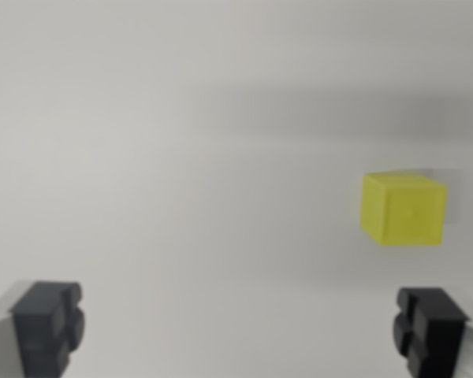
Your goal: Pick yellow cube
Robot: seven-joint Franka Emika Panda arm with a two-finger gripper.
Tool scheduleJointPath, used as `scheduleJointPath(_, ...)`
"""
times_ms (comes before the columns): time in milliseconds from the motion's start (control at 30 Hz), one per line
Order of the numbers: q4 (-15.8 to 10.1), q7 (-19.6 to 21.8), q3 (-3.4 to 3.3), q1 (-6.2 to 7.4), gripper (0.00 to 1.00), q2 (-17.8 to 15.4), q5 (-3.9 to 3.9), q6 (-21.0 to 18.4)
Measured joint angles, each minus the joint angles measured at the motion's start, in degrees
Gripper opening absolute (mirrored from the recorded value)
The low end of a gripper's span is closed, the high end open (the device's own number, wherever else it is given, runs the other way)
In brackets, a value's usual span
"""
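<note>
Now you see the yellow cube (403, 209), smooth and plain (no writing), on a pale matte surface (181, 157). Your gripper (240, 331) stands wide open, holding nothing.

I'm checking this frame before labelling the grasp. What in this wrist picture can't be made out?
- Gripper: only the two dark fingertips show; the lower edge cuts off the rest.
- Yellow cube: blurred, so its surface detail and exact edges are unclear; its far and bottom faces are hidden by its own body.
- Light surface: no edge in view, so its extent is unknown.
- Height of the fingertips above the surface: one view can't settle it.
</note>
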State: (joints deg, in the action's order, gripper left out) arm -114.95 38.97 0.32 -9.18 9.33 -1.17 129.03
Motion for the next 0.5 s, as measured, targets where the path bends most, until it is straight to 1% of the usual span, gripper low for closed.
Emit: scheduleJointPath(500,-2.04,-2.78,0.00,-2.60,1.00,2.72,0.35,3.96)
